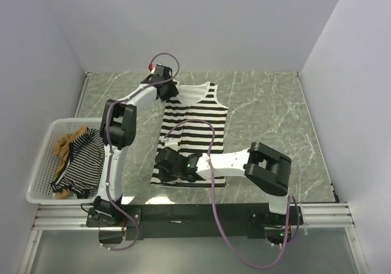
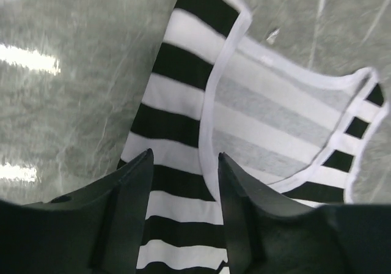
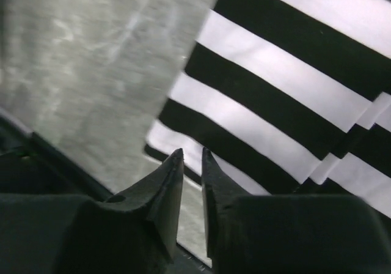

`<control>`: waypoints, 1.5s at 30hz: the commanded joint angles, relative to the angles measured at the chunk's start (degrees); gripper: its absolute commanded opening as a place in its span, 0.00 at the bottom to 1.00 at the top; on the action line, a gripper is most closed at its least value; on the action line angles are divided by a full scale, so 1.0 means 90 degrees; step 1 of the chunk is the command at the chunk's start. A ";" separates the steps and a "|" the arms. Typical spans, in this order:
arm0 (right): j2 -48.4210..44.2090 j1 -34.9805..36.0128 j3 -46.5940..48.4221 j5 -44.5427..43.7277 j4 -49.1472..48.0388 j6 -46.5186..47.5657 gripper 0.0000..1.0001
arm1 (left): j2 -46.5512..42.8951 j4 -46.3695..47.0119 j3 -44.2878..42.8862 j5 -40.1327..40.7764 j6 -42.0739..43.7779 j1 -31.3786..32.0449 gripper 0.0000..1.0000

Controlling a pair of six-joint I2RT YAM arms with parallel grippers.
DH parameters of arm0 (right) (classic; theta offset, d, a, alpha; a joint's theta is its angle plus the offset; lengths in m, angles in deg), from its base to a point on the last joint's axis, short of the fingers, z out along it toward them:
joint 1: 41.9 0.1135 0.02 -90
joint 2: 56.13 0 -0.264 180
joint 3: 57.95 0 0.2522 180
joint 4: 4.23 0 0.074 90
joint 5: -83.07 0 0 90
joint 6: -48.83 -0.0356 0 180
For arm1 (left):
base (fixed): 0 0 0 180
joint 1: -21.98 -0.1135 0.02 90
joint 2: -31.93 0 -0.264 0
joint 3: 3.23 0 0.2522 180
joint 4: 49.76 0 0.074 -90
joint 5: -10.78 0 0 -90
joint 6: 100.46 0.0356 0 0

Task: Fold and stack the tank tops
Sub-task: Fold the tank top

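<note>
Far left, beside the bench: a white plastic mesh basket, rectangular, with open-lattice walls. It holds two soft garments in a crumpled heap. One is a plain tan-brown tank top, lying toward the back and left edge. The other is a tank top with thin dark stripes, bunched on the right-hand side of the basket.

Left claw: matt black, wedge-shaped fingers, released and standing well apart. It is poised over the left shoulder strap at the far end of the third garment. Cloth lies flat beneath the gap, and nothing is gripped.

Centre: a tank top with wide black-and-white stripes, knit jersey, spread on the grey-green marble-patterned bench. The neck points away from the arms and the hem lies toward them. White binding edges the neckline and armholes, and the inner back shows paler grey bands. The lower left section is creased, with overlapping layers.

Right claw: reaching across to the near left hem corner of the wide-striped top, with black tapered fingers drawn almost together and only a thin slit between them. The tips sit at the hem edge. No cloth is nipped.
</note>
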 commanded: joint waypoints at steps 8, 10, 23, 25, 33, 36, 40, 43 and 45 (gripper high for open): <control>-0.2617 -0.1388 -0.1213 -0.0250 -0.0013 0.0101 0.43 | -0.1804 0.0768 -0.0069 -0.0950 0.0269 -0.0151 0.67; -0.2932 -0.2083 -0.1380 -0.0024 0.0202 0.0267 0.43 | -0.2119 0.0924 0.0361 -0.1038 0.0043 -0.0103 0.65; -0.0301 -0.6040 0.1799 0.0455 0.2066 0.1995 0.43 | -0.4043 0.0857 0.3028 -0.0276 -0.0398 0.1917 0.46; 0.0073 -0.6167 0.2172 0.0446 0.2252 0.2035 0.43 | -0.4161 0.0750 0.3146 -0.0180 -0.0339 0.2162 0.44; 0.1295 -0.6207 0.3140 0.0543 0.2380 0.2143 0.43 | -0.4698 0.0739 0.3986 0.0153 -0.0378 0.3276 0.44; 0.1471 -0.6198 0.3150 0.0533 0.2302 0.2152 0.43 | -0.4844 0.0866 0.4318 0.0173 -0.0485 0.3500 0.43; 0.1676 -0.6178 0.3170 0.0543 0.2234 0.2172 0.43 | -0.4923 0.1013 0.4698 0.0124 -0.0641 0.3735 0.43; 0.1783 -0.6158 0.3189 0.0514 0.2224 0.2182 0.43 | -0.4923 0.1179 0.4845 0.0055 -0.0700 0.3920 0.43; 0.1832 -0.6149 0.3170 0.0514 0.2176 0.2172 0.42 | -0.4864 0.1189 0.4924 0.0075 -0.0729 0.4028 0.43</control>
